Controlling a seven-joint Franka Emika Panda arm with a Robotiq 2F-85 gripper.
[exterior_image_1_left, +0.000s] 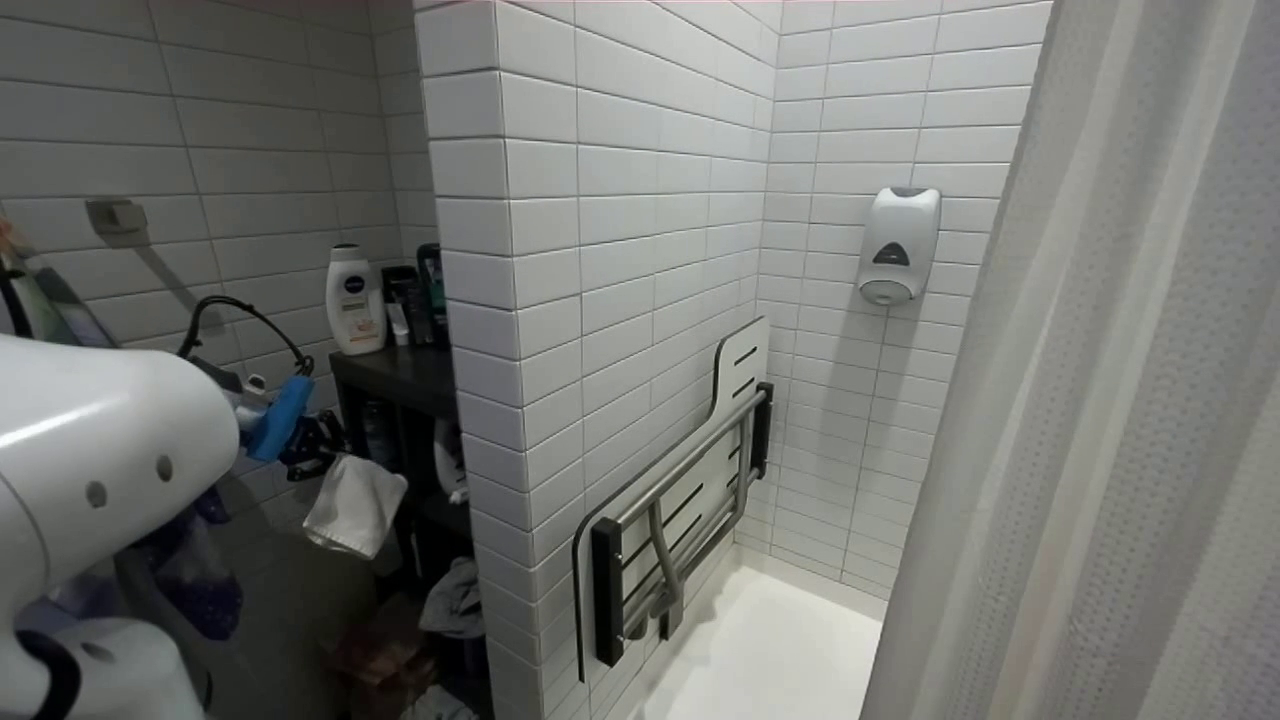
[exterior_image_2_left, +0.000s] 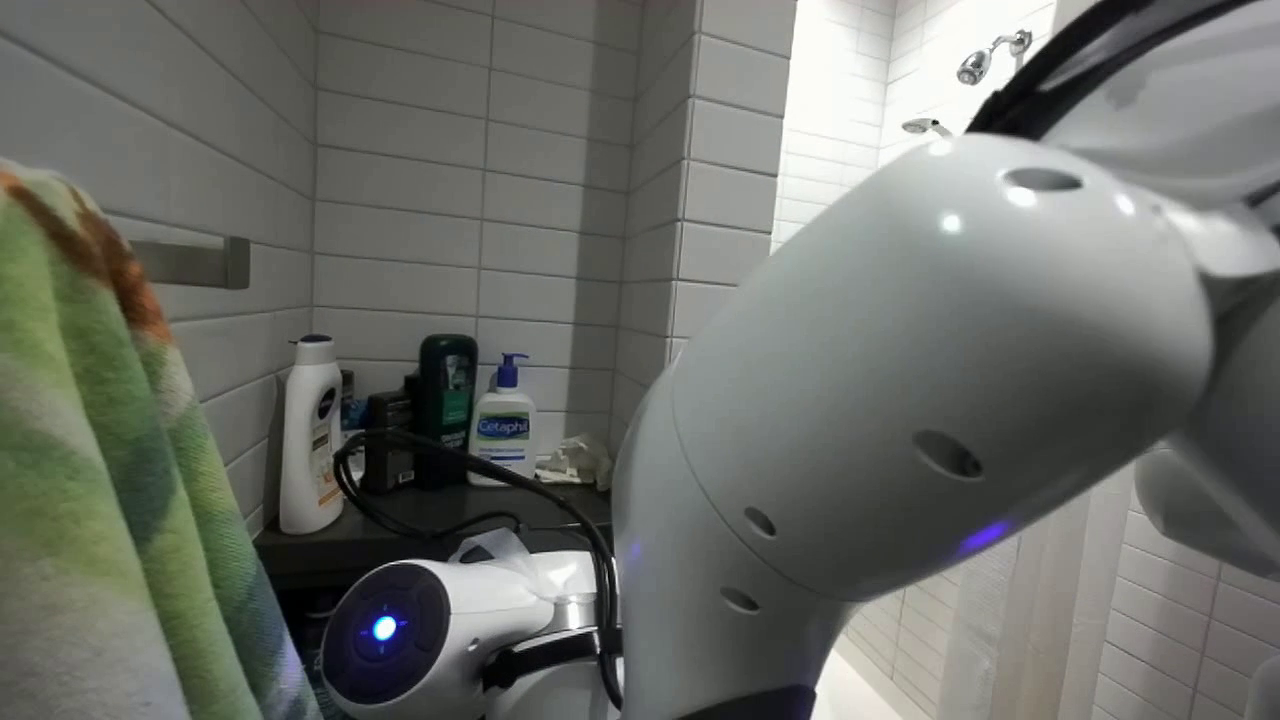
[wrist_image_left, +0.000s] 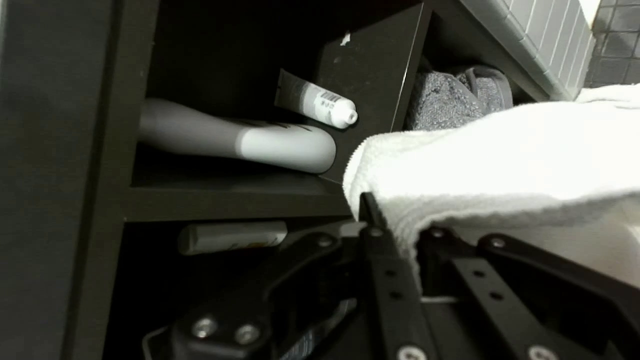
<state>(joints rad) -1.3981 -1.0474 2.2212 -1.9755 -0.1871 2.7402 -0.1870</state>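
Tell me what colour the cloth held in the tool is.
The cloth is white; it shows best in the wrist view.

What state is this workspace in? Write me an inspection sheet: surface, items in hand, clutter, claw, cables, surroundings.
Surface: dark shelf unit, pale mark inside one compartment.
Items in hand: white cloth, hanging from the claw near the shelf unit.
Clutter: white lotion bottle, dark green bottle, Cetaphil pump bottle, crumpled white item on top; small tube and grey towel in compartments below.
Claw: shut on the white cloth.
Cables: black cable, looping in front of the dark green bottle in an exterior view.
Surroundings: tiled wall, folded shower seat, dispenser, curtain, multicoloured towel.
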